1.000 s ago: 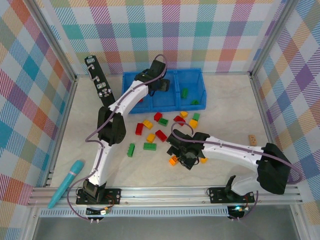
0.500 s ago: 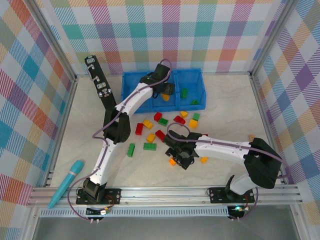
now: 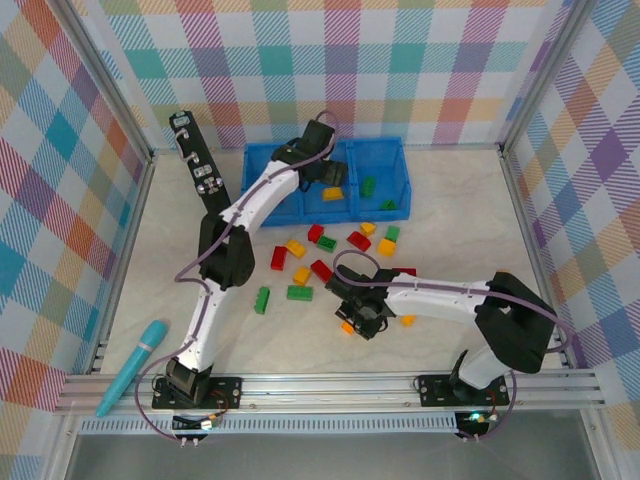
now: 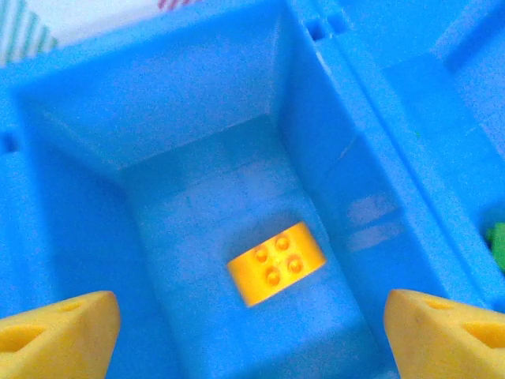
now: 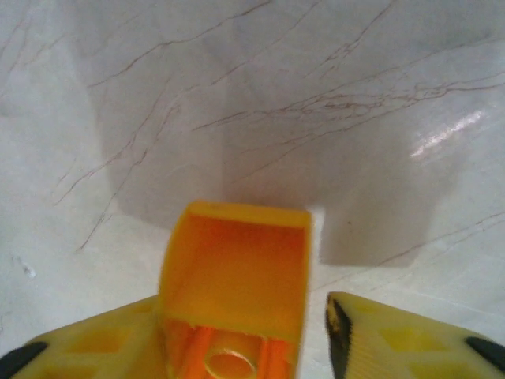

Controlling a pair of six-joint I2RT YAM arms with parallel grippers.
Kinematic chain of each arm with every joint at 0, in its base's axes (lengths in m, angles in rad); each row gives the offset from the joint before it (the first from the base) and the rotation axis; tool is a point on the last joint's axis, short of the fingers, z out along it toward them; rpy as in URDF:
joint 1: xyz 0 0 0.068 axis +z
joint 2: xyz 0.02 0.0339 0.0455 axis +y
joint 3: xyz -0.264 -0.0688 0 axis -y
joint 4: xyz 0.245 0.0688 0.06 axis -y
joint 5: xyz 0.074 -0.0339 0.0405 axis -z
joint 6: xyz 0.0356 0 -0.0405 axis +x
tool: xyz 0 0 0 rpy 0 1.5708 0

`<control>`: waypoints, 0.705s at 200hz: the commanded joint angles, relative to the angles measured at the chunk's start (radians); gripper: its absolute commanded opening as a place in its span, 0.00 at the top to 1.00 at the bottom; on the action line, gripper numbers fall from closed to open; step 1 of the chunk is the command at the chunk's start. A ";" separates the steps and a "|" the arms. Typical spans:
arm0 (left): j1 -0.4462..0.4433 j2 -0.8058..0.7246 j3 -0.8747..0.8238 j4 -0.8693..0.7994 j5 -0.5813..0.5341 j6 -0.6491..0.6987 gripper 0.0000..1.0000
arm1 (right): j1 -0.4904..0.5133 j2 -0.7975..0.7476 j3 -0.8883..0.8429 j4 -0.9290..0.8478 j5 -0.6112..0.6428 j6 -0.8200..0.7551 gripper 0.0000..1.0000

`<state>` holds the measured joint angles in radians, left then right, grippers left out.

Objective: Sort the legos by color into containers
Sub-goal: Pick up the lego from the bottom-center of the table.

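1. The pale, marbled table (image 3: 150, 250) carries a blue bin (image 3: 407, 185) at its 12 o'clock edge.
2. Red, yellow-orange and green legos (image 3: 300, 292) lie scattered around the middle.
3. A teal pen-like tool (image 3: 133, 366) lies toward 8 o'clock.
4. A black panel (image 3: 195, 160) stands toward 10 o'clock.

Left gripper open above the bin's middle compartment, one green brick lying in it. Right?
No: the brick under the open left gripper is yellow-orange, not green; the left wrist view shows it lying in the middle compartment.
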<state>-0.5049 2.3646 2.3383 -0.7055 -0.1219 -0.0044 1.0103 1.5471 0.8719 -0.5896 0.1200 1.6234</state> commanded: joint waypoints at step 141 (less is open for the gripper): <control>0.086 -0.912 -0.753 -0.243 -0.071 0.012 0.07 | -0.205 -0.221 0.392 -0.251 0.185 -1.136 0.76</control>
<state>-0.4503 1.5841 1.6802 -0.9226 -0.2020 0.0334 0.8474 1.3113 1.1454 -0.7696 0.2401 0.8280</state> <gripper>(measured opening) 0.929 0.344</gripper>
